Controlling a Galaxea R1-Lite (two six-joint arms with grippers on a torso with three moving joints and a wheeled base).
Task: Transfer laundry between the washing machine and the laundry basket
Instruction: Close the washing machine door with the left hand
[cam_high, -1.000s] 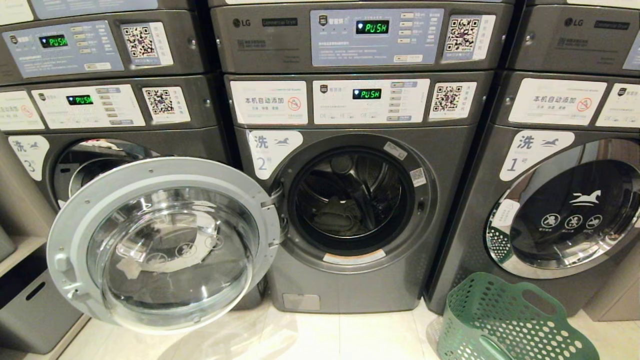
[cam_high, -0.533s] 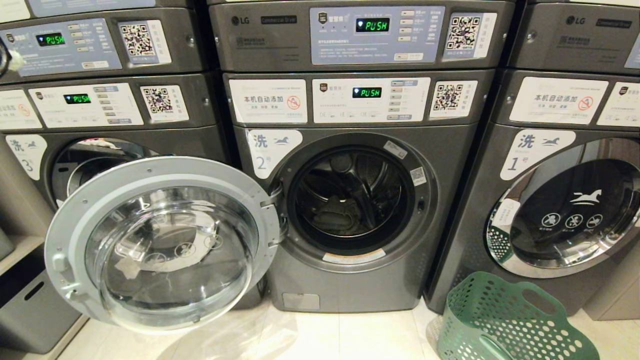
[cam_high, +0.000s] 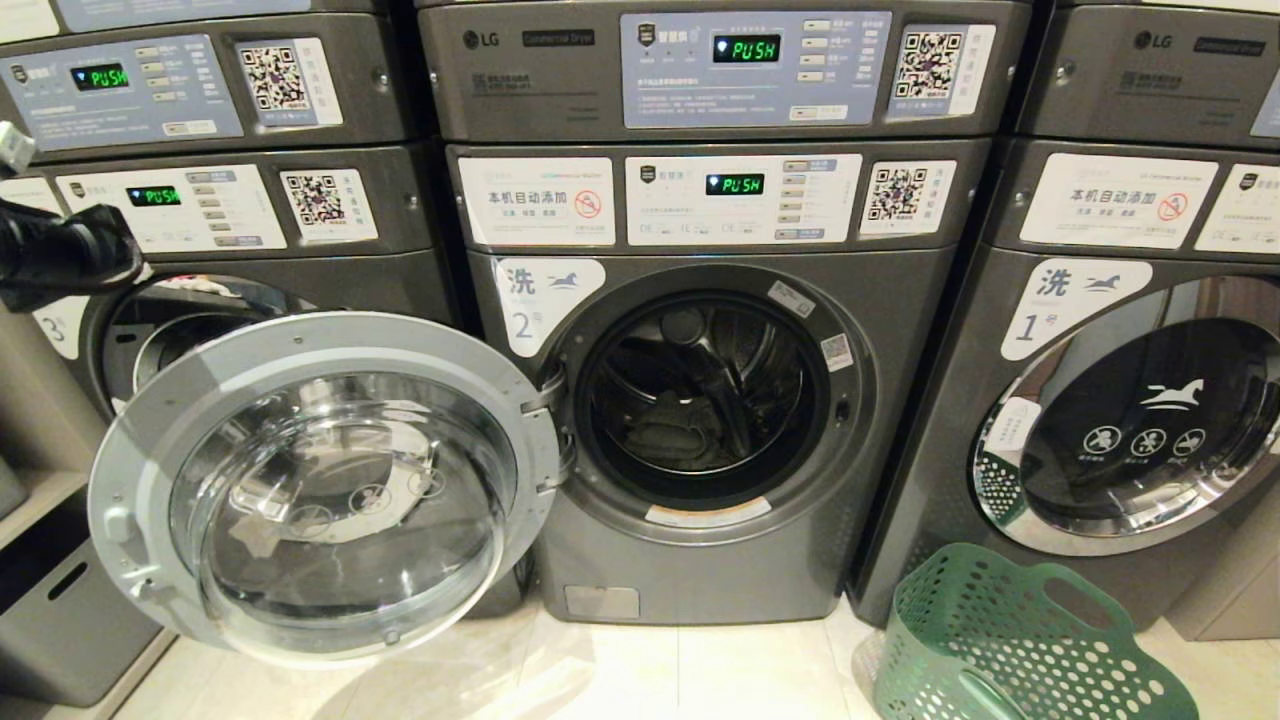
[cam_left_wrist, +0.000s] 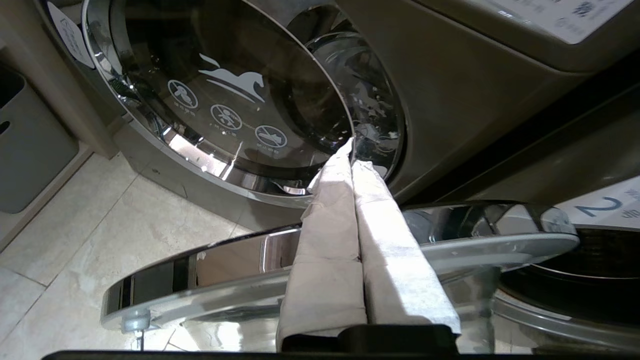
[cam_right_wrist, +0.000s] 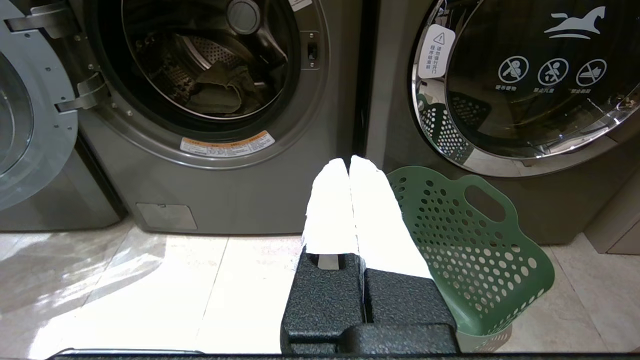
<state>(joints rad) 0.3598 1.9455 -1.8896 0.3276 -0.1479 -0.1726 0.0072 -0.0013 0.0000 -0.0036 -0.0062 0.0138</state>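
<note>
- Left gripper (cam_left_wrist: 351, 150) closed, white-wrapped fingers (cam_left_wrist: 330, 240) pressed flat together, nothing between them — poised above the rim of the open door (cam_high: 320, 480), tips pointing at the closed glass door of the machine labelled 3 (cam_left_wrist: 235, 95).
- Left arm (cam_high: 60, 255) just visible at the left edge of the head view, up in front of the panel of machine 3.
- Right gripper (cam_right_wrist: 349, 162) closed too, empty, low over the pale floor tiles (cam_right_wrist: 150, 290), facing the gap between the washing machine (cam_high: 700, 570) and the machine labelled 1 (cam_high: 1140, 420).
- Washing machine marked 2 standing between the other two, door swung fully open to the robot's left, covering much of machine 3's front.
- Laundry (cam_right_wrist: 217, 87) — a grey-green crumpled garment — lying at the bottom of the drum of the washing machine, well apart from both grippers; same bundle faintly seen in the head view (cam_high: 665, 435).
- Laundry basket (cam_high: 1010, 640) on the floor before machine 1, standing upright with the mouth facing up, just beside the right gripper in the right wrist view (cam_right_wrist: 470, 250); no clothing visible in it.
- Grey bin (cam_high: 60, 610) low at far left.
</note>
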